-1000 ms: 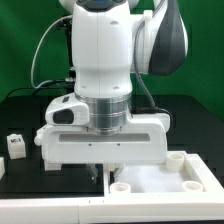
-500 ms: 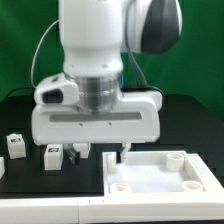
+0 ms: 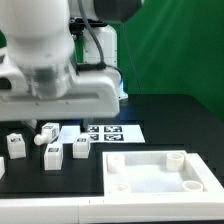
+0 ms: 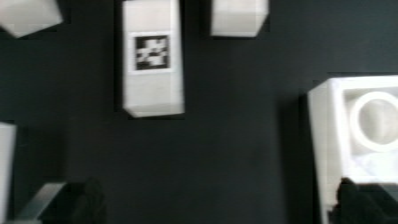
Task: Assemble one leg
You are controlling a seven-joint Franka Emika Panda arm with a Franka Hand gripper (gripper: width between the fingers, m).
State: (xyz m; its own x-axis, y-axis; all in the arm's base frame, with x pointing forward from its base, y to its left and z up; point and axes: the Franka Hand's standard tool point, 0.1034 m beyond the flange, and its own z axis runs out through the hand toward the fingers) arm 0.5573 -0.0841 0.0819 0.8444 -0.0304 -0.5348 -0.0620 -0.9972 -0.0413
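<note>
Swung off the panel (image 3: 160, 170) toward the exterior view's left, the hand (image 4: 214, 205) hangs released and empty. Ahead of it, the leg (image 4: 153, 55) lies tag-up on the bench (image 4: 249, 130), its long axis square to the line between the fingers (image 4: 63, 205), nearer one of them.

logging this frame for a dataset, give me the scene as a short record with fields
gripper: open, holding nothing
legs: at least three, loose on the table, none gripped
panel: at the exterior view's right, no leg in its visible sockets
marker board: flat on the table, beyond the panel
</note>
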